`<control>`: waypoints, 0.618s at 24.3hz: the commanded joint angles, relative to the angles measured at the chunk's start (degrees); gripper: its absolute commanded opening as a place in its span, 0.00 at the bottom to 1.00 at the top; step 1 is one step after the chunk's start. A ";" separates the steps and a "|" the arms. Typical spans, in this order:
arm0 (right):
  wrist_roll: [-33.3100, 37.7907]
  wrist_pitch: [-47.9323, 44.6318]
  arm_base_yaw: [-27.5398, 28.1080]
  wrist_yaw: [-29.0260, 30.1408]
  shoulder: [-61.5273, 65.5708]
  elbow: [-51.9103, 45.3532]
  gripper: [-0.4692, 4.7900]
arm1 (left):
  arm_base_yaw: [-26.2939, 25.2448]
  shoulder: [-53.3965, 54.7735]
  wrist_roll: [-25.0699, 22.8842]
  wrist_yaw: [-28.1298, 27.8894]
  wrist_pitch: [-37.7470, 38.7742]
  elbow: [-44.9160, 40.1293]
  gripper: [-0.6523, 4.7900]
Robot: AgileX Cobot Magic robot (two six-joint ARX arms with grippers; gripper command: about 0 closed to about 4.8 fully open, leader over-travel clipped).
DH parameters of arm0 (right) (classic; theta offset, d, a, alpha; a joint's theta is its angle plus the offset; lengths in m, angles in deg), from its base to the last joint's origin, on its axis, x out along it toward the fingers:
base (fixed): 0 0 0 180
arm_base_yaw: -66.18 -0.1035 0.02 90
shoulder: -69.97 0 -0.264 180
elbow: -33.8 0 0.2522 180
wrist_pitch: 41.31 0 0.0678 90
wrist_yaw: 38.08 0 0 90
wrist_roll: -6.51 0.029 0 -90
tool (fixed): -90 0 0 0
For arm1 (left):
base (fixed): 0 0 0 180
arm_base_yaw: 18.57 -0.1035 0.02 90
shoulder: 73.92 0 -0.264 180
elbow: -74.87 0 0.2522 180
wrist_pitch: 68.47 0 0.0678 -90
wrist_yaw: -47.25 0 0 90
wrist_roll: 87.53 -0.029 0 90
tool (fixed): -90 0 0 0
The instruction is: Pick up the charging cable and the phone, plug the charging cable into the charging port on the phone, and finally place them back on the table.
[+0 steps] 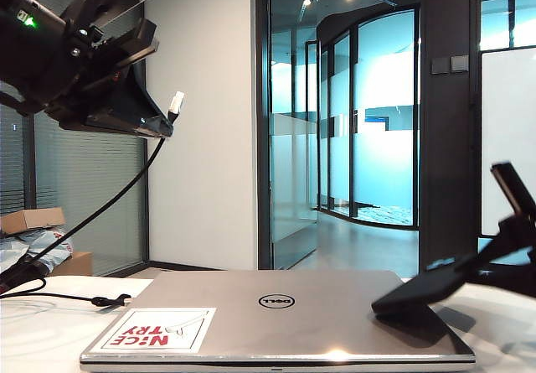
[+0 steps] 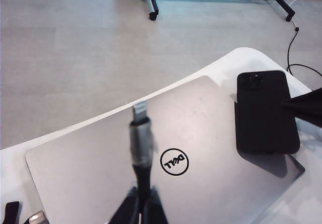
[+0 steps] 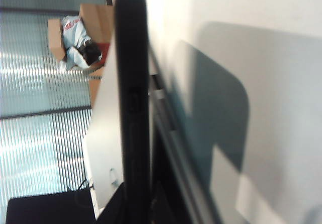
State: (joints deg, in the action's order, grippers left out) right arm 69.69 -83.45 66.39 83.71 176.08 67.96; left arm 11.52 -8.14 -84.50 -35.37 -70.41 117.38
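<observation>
The charging cable point(image 1: 100, 209) hangs from my left gripper point(image 1: 164, 123), which is raised high at the left and shut on it just behind the silvery plug tip point(image 1: 176, 102). In the left wrist view the plug point(image 2: 139, 111) sticks out past the closed fingers point(image 2: 132, 209), above the laptop. The black phone point(image 1: 416, 293) lies tilted at the laptop's right end, its near end on the lid and its far end lifted. My right gripper point(image 1: 473, 264) is shut on that lifted end. In the right wrist view the phone point(image 3: 132, 108) appears edge-on between the fingers.
A closed silver Dell laptop point(image 1: 276, 314) with a red-and-white sticker point(image 1: 155, 329) takes up the middle of the white table point(image 1: 33, 335). The cable's slack and its black tie point(image 1: 109, 301) lie on the table at the left. Cardboard boxes point(image 1: 33, 220) stand behind the left edge.
</observation>
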 commanded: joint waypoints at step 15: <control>-45.64 86.14 -0.22 -18.32 -43.41 19.32 0.08 | 0.04 -0.20 -0.24 0.17 -1.09 0.20 0.11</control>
State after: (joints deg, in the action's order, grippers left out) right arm 27.33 -1.27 66.32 67.14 132.97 86.10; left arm 11.54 -8.14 -84.50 -35.37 -70.48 117.38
